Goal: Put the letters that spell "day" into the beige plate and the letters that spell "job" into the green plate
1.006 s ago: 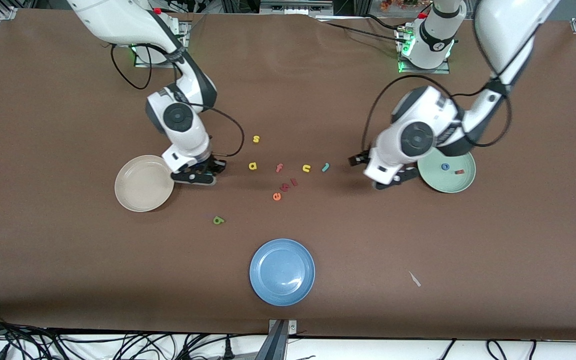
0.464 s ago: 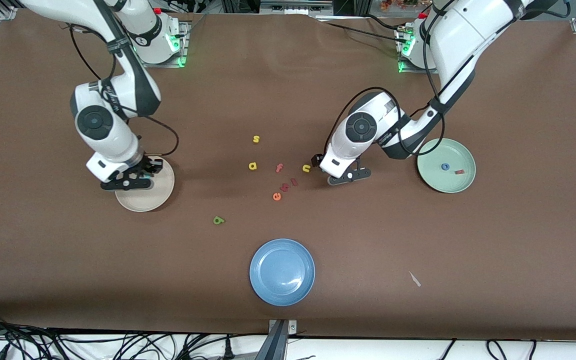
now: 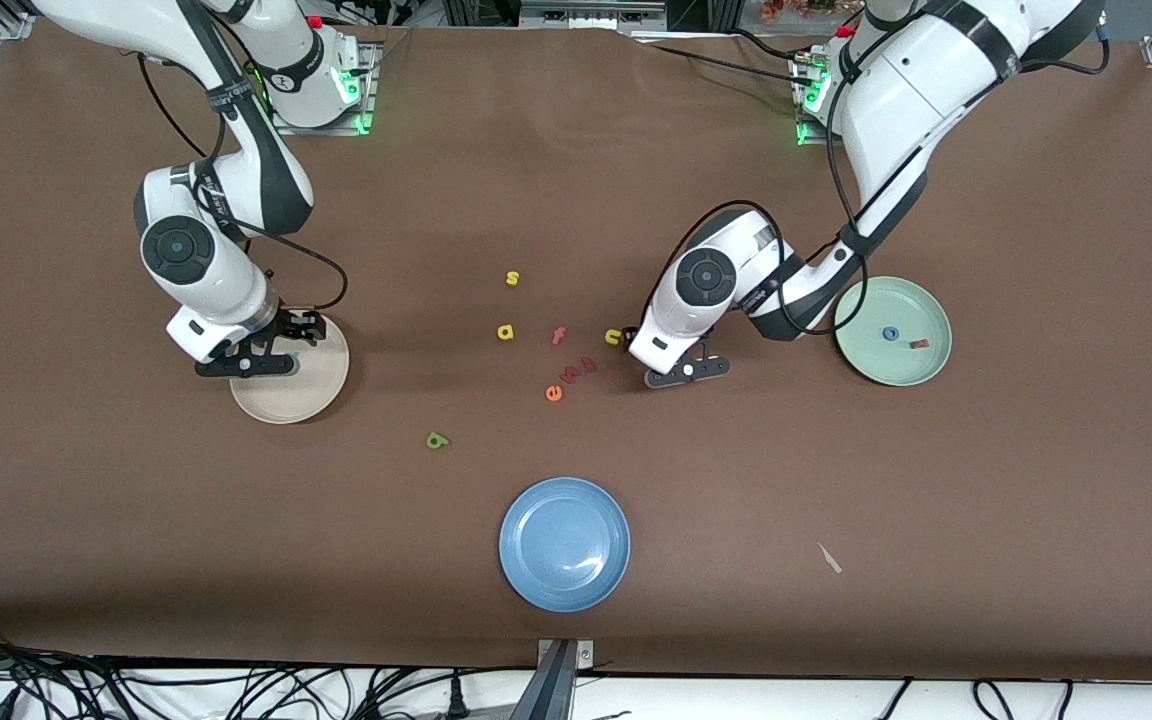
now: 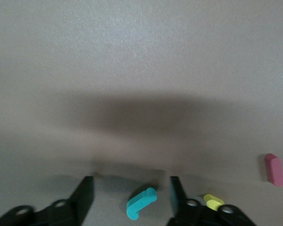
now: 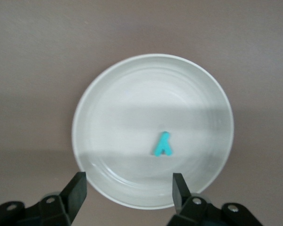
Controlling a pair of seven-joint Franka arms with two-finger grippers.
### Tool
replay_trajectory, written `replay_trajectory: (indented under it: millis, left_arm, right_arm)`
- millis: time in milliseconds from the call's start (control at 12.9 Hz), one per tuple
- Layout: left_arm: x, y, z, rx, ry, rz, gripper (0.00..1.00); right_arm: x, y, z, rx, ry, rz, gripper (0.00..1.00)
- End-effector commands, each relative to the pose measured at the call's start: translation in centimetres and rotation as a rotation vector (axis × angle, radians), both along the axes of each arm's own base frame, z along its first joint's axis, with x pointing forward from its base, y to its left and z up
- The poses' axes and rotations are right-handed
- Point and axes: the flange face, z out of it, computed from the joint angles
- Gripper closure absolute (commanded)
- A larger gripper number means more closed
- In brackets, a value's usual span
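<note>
Front view: a brown counter [image 3: 836, 480] carries everything; cables and metal framing edge it; the right gripper [image 3: 248, 360] hangs over the beige plate [image 3: 311, 390]; the left gripper [image 3: 684, 370] sits low among the loose letters, hiding the teal j; yellow a [image 3: 505, 332], green d [image 3: 437, 440] lie on the counter; blue o [image 3: 891, 334] and red b [image 3: 919, 344] lie in the green plate [image 3: 871, 365]; a blue plate [image 3: 565, 543] sits nearest the camera.

Left wrist view: fingers [image 4: 85, 197] apart, the teal j [image 4: 141, 203] between them, not gripped.

Right wrist view: fingers [image 5: 78, 188] spread, holding nothing; the teal y [image 5: 163, 145] lies in the plate.
</note>
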Motion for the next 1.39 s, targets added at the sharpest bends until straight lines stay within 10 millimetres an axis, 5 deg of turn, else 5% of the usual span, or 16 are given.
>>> replay_trajectory:
  millis: [0,387,696,928,1160,1315]
  left_arm:
    - [0.4,-0.3,0.1,0.024,-0.017,-0.021,0.34]
    - [-1.0,-1.5,0.0,0.039,0.008,-0.034,0.43]
    - [-1.1,-1.6,-0.2,0.038,0.015,-0.03,0.79]
    - [-0.8,-1.3,-0.1,0.039,0.014,-0.024,0.98]
    - [-0.2,-0.5,0.5,0.055,0.019,-0.013,1.0]
    - [0.9,1.8,3.6,0.111,0.043,0.005,1.0]
  right_arm:
    - [2.4,5.8,1.7,0.055,-0.044,-0.015,0.18]
    - [8.3,13.0,0.4,0.145,-0.09,-0.066,0.18]
    - [12.0,16.3,-2.5,0.158,-0.127,-0.104,0.18]
    - [12.5,18.0,-5.4,0.15,-0.149,-0.149,0.18]
    - [12.2,18.7,-7.2,0.153,-0.154,-0.184,0.18]
    - [11.9,18.7,-8.2,0.146,-0.143,-0.192,0.19]
